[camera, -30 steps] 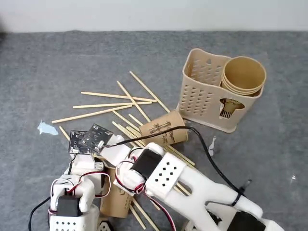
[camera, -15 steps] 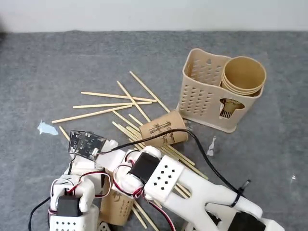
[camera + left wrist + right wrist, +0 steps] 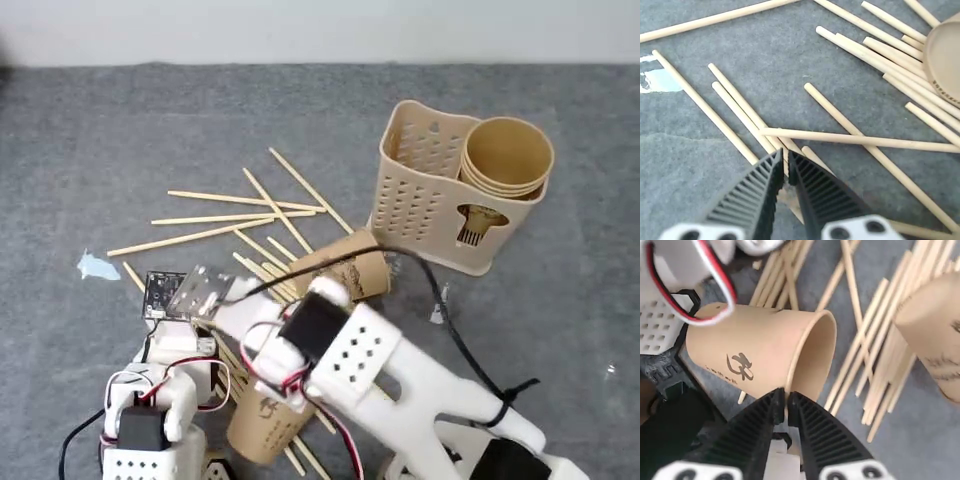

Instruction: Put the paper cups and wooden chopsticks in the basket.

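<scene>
Right wrist view: the right gripper [image 3: 786, 396] pinches the rim of a tan paper cup [image 3: 760, 357] that lies on its side.
Its wall bears a dark brush mark, and its open mouth faces the wooden chopsticks [image 3: 880, 355] fanned across the grey mat [image 3: 925, 445]; a red wire [image 3: 715, 275] and white housing [image 3: 657, 325] partly cover its base. The left gripper [image 3: 783, 161] has its jaws pressed together over crossed chopsticks; whether one is caught cannot be told. Farther off, a second printed cup [image 3: 345, 268] lies on the sticks, partly covered by the right arm [image 3: 350, 355]. Beyond it, the beige slotted basket [image 3: 410, 200] stands upright with nested cups [image 3: 508, 150] in one compartment.
</scene>
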Robot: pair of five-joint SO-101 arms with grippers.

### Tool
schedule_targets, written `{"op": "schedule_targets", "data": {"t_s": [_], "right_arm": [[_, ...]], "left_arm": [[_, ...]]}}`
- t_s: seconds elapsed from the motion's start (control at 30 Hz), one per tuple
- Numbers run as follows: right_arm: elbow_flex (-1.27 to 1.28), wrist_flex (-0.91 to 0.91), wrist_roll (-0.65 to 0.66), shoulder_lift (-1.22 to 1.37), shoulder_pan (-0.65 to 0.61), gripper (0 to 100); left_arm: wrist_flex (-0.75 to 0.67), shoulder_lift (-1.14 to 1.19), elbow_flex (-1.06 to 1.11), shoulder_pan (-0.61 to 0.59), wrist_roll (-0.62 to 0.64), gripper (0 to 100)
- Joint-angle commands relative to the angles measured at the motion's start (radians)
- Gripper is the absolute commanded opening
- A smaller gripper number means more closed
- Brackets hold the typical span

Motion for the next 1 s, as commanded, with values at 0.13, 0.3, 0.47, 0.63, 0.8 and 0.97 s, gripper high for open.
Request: {"op": "schedule_targets", "data": {"t_s": [0.13, 0.3, 0.47, 0.63, 0.8, 0.97], "right_arm": [[-0.098, 0.065, 0.054, -0.096, 0.077, 0.8], [-0.098, 0.067, 0.120, -0.234, 0.180, 0.7], [-0.110, 0.065, 0.245, -0.329, 0.390, 0.7], [-0.207, 0.054, 0.374, -0.409, 0.622, 0.7], [-0.325, -0.027, 0.457, -0.455, 0.800, 0.7], [-0.356, -0.165, 0.532, -0.478, 0.940, 0.8]], "left_arm": [[0.003, -0.017, -0.008, 0.003, 0.011, 1], [0.003, -0.017, -0.008, 0.003, 0.011, 1], [0.003, -0.017, -0.008, 0.003, 0.011, 1], [0.003, -0.017, -0.008, 0.003, 0.011, 1], [0.003, -0.017, -0.008, 0.003, 0.011, 1], [0.003, -0.017, -0.008, 0.003, 0.011, 1]]}}
